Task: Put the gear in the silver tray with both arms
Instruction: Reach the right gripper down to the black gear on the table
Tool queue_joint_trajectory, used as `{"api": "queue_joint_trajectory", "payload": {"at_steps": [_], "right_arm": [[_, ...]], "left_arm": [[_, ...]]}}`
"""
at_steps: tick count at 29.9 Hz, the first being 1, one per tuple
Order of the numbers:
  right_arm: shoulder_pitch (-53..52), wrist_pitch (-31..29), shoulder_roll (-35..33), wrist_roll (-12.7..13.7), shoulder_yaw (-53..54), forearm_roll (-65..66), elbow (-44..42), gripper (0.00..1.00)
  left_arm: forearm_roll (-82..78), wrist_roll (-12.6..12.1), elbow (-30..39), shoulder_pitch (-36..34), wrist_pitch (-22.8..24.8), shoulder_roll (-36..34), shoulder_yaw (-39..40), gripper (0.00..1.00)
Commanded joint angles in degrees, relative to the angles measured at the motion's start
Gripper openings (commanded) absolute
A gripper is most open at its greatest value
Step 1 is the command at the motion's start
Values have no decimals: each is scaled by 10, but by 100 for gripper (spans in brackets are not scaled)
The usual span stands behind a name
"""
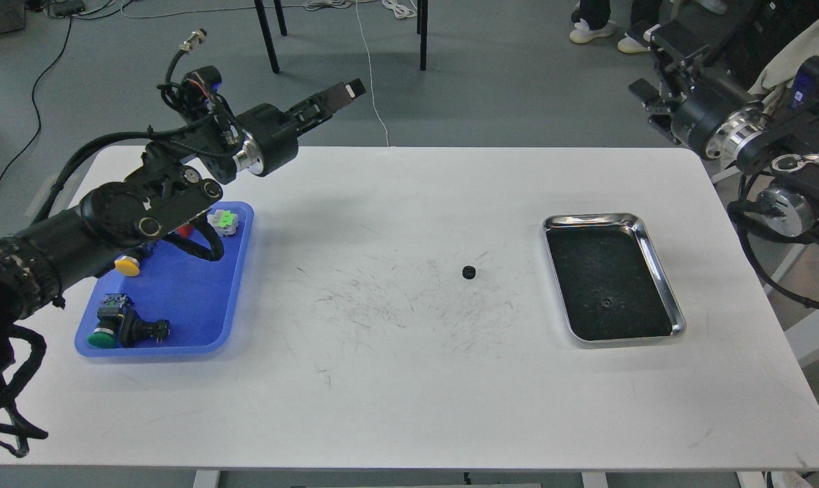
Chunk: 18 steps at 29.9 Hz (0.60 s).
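Observation:
A small black gear (pixel 469 272) lies alone on the white table (pixel 409 379), in the middle, left of the silver tray (pixel 659 261). The tray has a dark scuffed floor with a tiny dark piece (pixel 606 303) on it. My left gripper (pixel 345 91) is raised high above the table's back left, far from the gear, empty, its fingers slightly apart. My right gripper (pixel 648 62) hangs off the table's back right corner, above and behind the tray, open and empty.
A blue plastic tray (pixel 179 298) at the left holds push buttons: yellow (pixel 127 266), green (pixel 102 335), and a green-and-white switch (pixel 224 221). My left arm reaches over its back part. Chair legs and cables are on the floor behind the table.

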State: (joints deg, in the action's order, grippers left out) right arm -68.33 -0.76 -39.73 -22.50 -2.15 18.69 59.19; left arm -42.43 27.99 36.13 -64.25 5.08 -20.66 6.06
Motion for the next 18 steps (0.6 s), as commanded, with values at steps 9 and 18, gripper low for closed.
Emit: {"api": "queue_joint_trajectory", "payload": {"at_steps": [9,18], "right_arm": [[-193,-6,62,11,-305,20,37,95],[-246,-6,169,32,-415,172,28,95]], "left_arm": [[186,0,-3,25,17,-109,41,85],[289,0,-6,52,18,-121,48,86]]}}
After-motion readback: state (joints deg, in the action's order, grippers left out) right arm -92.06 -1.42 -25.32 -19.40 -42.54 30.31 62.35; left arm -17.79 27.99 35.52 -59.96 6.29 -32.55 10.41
